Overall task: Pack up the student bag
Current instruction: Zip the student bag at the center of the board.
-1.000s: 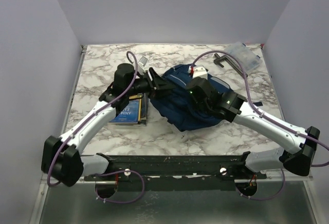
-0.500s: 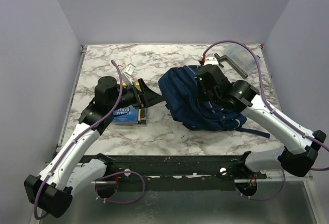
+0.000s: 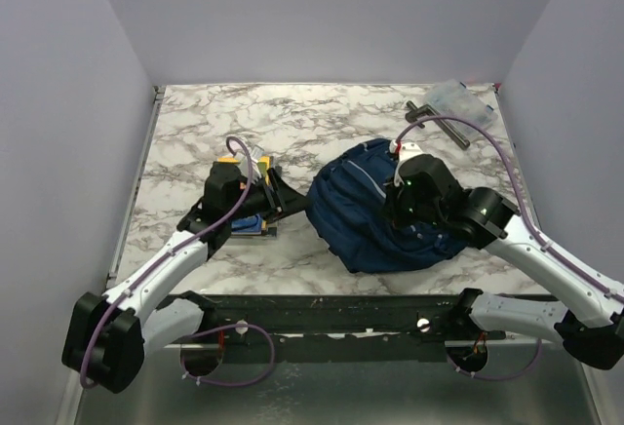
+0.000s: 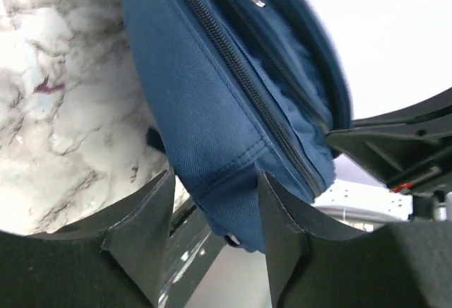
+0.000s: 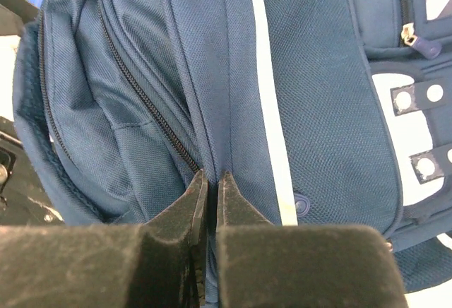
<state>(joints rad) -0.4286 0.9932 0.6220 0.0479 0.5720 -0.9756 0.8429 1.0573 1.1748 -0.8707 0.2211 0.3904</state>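
The student bag [image 3: 366, 220], a navy backpack with a pale stripe, is held up by my right gripper over the centre right of the marble table [image 3: 195, 123]. My left gripper [image 3: 290, 201] is at the bag's left edge. In the left wrist view its fingers stand apart [image 4: 215, 181] with a corner of the bag's fabric [image 4: 212, 96] hanging between them. My right gripper [image 3: 398, 215] is on top of the bag. In the right wrist view its jaws [image 5: 210, 177] are pinched on a fold of fabric beside an open zipper [image 5: 141, 89], left of the stripe [image 5: 268, 110].
A blue and yellow book [image 3: 244, 222] lies under my left wrist. A clear plastic case [image 3: 460, 101] and a dark T-shaped tool [image 3: 434, 121] lie at the back right corner. The grey walls close in on both sides.
My left gripper drew back from the bag, then came forward to its left edge again. My right arm shifted right and nearer, and the bag moved with it and changed shape.
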